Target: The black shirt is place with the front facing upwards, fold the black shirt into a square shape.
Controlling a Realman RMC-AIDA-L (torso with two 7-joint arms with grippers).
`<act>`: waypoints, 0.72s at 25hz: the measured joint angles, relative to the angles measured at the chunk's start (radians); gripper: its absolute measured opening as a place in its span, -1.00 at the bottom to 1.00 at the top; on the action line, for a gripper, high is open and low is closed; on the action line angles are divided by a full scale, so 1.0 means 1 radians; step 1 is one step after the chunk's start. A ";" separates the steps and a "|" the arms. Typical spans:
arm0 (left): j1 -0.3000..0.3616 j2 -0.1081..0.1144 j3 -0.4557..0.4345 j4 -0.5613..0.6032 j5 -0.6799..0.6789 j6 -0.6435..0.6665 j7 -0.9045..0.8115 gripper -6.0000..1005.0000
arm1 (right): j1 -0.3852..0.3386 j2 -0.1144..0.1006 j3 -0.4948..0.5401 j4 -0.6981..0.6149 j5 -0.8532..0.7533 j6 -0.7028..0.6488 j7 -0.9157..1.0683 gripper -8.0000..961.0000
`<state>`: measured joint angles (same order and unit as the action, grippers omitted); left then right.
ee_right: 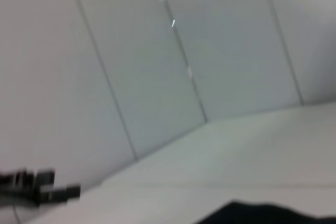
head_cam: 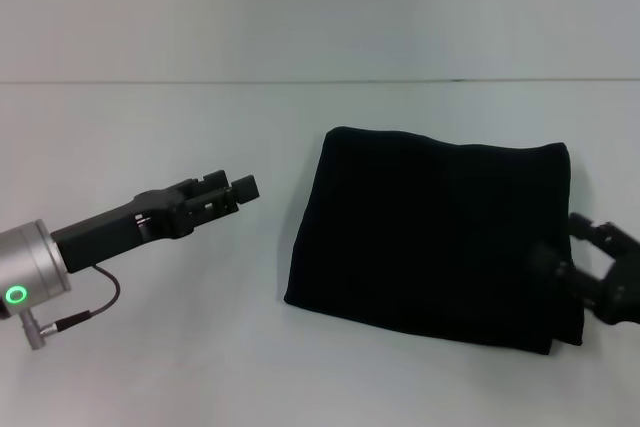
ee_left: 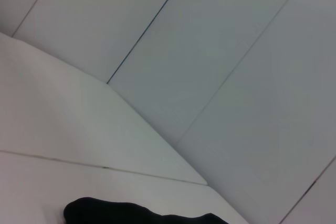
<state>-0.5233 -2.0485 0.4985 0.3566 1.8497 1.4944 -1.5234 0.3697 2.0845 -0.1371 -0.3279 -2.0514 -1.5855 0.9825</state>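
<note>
The black shirt [head_cam: 430, 232] lies folded into a roughly square block on the white table [head_cam: 150, 367], right of centre. No lettering or neck label shows. Its edge also shows in the left wrist view [ee_left: 131, 214] and in the right wrist view [ee_right: 262, 214]. My left gripper [head_cam: 228, 190] hovers to the left of the shirt, apart from it, with nothing in it. It also shows far off in the right wrist view [ee_right: 44, 190]. My right gripper [head_cam: 598, 269] is at the shirt's near right corner, its fingers spread and empty.
The table's far edge meets a pale panelled wall [head_cam: 320, 7]. A cable [head_cam: 95, 307] hangs under the left arm's wrist. Bare table lies left of and in front of the shirt.
</note>
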 joint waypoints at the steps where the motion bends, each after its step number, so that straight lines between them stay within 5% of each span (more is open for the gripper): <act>1: -0.002 -0.001 0.000 0.000 0.000 -0.006 -0.007 0.59 | 0.005 0.000 -0.002 0.004 -0.014 0.021 -0.001 0.38; 5: -0.011 -0.004 -0.002 -0.001 0.000 -0.035 -0.044 0.59 | -0.002 0.001 -0.004 0.029 -0.035 0.091 -0.001 0.77; 13: -0.038 -0.007 -0.007 -0.001 0.001 -0.070 -0.106 0.59 | -0.049 -0.001 0.004 0.033 -0.035 0.134 0.005 0.96; 18: -0.083 0.006 0.033 0.002 0.016 -0.118 -0.309 0.59 | -0.053 -0.007 0.030 0.021 -0.029 0.080 0.004 0.96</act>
<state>-0.6062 -2.0428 0.5315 0.3586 1.8653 1.3766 -1.8321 0.3164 2.0772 -0.1073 -0.3074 -2.0808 -1.5059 0.9862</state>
